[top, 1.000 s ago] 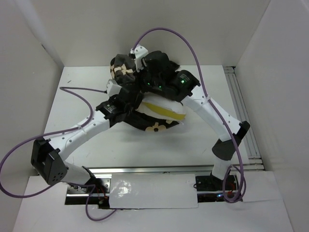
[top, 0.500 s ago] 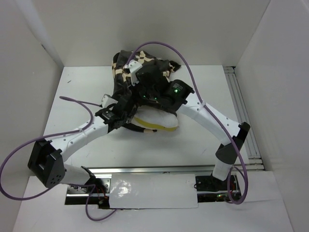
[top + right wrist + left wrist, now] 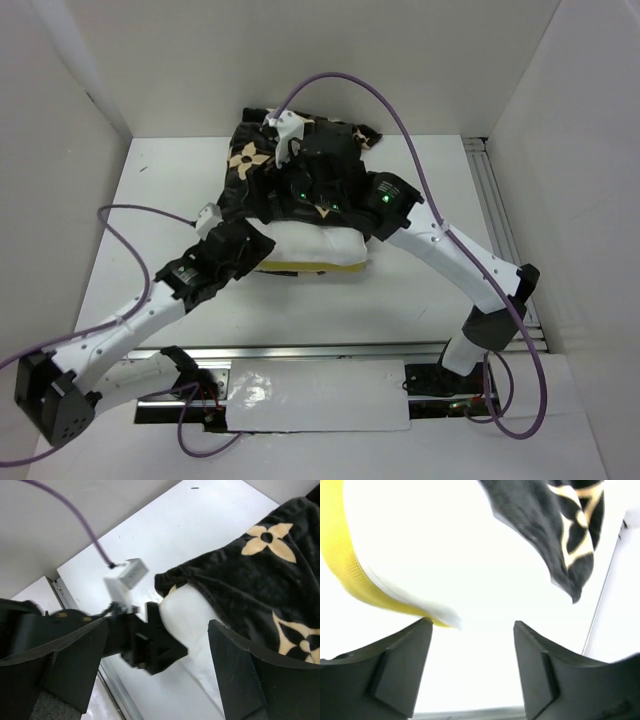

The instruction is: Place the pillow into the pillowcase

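The white pillow (image 3: 322,246) with its yellow trim lies mid-table, and the dark flower-print pillowcase (image 3: 250,162) is draped over its far part. My left gripper (image 3: 260,246) sits at the pillow's near left corner. In the left wrist view that gripper (image 3: 472,630) is open with nothing between its fingers, the pillow (image 3: 420,545) just beyond its left finger and the pillowcase (image 3: 560,525) further off. My right gripper (image 3: 302,195) hovers over the pillowcase. In the right wrist view it (image 3: 159,626) is open and empty above the pillow (image 3: 195,611) and pillowcase (image 3: 250,582).
White walls enclose the table (image 3: 150,200) on the left, back and right. A metal rail (image 3: 495,200) runs along the right edge, and another crosses the near edge. Purple cables loop above both arms. The left arm's gripper head (image 3: 150,645) shows below my right gripper.
Both grippers have opened and let go of the pillowcase, which has dropped over the pillow's far part. The left arm has drawn back toward the near left, and the pillow has settled flat.
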Motion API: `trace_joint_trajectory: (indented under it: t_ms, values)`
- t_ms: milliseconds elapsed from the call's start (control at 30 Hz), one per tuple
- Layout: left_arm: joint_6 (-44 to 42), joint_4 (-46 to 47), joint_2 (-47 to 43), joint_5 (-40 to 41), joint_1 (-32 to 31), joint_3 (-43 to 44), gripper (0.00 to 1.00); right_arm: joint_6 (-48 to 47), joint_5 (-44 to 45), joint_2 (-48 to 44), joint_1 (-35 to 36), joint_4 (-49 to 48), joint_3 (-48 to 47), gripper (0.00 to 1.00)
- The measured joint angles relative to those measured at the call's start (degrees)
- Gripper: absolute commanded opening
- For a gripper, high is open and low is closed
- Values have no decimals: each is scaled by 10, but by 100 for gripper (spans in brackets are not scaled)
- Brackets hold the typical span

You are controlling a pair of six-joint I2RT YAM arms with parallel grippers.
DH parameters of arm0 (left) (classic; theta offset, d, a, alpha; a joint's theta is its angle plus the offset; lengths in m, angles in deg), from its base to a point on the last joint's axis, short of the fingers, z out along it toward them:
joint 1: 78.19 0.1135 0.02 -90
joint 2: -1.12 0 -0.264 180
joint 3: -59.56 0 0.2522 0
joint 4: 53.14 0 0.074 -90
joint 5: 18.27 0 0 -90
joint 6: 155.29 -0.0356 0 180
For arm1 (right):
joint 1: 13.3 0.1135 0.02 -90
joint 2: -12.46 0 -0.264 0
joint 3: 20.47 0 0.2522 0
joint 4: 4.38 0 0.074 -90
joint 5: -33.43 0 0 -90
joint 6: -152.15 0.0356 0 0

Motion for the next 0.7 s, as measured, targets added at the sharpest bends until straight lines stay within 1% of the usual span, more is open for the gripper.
trace_joint_trajectory:
  t_ms: [33,100,200,300,367,433,600,700]
  values:
    - [-8,-10,-28,-2,-1,-10,89,2,-3,-2,-1,-11,4,92]
    - [-21,-27,-81,-3,-2,-27,100,5,-7,-7,-7,-34,27,97]
    - [-73,-37,-151,-11,-1,-49,100,7,-6,-10,-23,-51,66,100]
    - [-179,-20,-183,-62,1,-60,100,8,-5,-9,-56,-57,104,100]
    - [-238,-9,-175,-98,4,-57,100,11,-1,-5,-85,-59,116,100]
    - [-280,-9,-136,-124,8,-42,100,15,3,6,-119,-63,121,100]
    - [-323,-8,-26,-169,41,-12,100,25,3,56,-223,-96,144,100]
    - [-332,-7,11,-203,69,-12,99,31,-12,107,-282,-112,151,100]
